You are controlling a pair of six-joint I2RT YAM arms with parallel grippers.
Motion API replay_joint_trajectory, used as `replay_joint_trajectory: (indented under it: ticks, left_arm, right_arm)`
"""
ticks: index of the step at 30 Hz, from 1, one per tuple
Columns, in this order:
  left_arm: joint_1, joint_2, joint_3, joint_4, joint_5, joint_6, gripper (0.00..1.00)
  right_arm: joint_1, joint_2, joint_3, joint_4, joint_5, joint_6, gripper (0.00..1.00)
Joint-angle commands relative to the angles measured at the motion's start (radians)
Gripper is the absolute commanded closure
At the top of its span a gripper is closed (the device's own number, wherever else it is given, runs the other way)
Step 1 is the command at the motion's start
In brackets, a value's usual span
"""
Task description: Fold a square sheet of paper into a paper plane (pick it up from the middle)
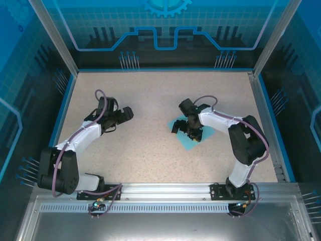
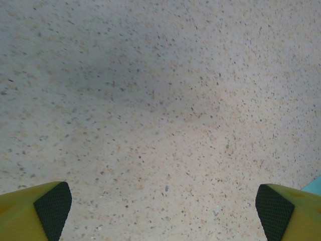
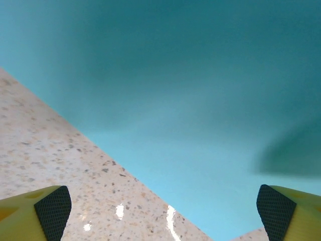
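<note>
Speckled bench (image 1: 150,165) inside a blue-walled enclosure, seen from above. The square sheet of paper (image 1: 187,144) is lying on the bench, right of centre. The right fingers (image 1: 188,131) are hanging directly over the sheet, spread wide and holding nothing. In the right wrist view the sheet's straight edge is running diagonally between the two fingertips. The left fingers (image 1: 122,118) are sitting well to the left of the sheet, also spread wide and empty, over bare bench.
</note>
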Motion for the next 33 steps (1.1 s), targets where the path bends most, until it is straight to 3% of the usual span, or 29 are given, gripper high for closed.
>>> replay_joint_trajectory:
  ticks: [1, 7, 15, 18, 23, 30, 33]
  left_arm:
    - [-0.035, 0.02, 0.033, 0.022, 0.029, -0.04, 0.01]
    - [-0.093, 0.058, 0.04, 0.037, 0.041, -0.069, 0.02]
    - [-0.141, 0.078, 0.061, 0.049, 0.042, -0.092, 0.02]
    - [-0.149, 0.083, 0.063, 0.054, 0.044, -0.094, 0.02]
    - [-0.154, 0.096, 0.073, 0.06, 0.057, -0.093, 0.02]
    - [-0.155, 0.103, 0.094, 0.059, 0.06, -0.087, 0.01]
    - [-0.155, 0.111, 0.093, 0.064, 0.07, -0.1, 0.02]
  right_arm:
    - [-0.08, -0.06, 0.05, -0.057, 0.04, -0.102, 0.01]
    - [-0.215, 0.042, 0.106, -0.028, -0.029, -0.185, 0.01]
    - [-0.267, 0.11, 0.091, -0.033, 0.023, -0.123, 0.01]
    - [-0.264, 0.101, 0.043, -0.032, 0.015, -0.088, 0.01]
    - [-0.241, 0.026, -0.094, 0.036, -0.11, -0.02, 0.01]
    - [-0.129, -0.155, -0.251, 0.028, -0.063, 0.135, 0.01]
    - [-0.085, -0.167, -0.246, 0.011, -0.057, 0.117, 0.01]
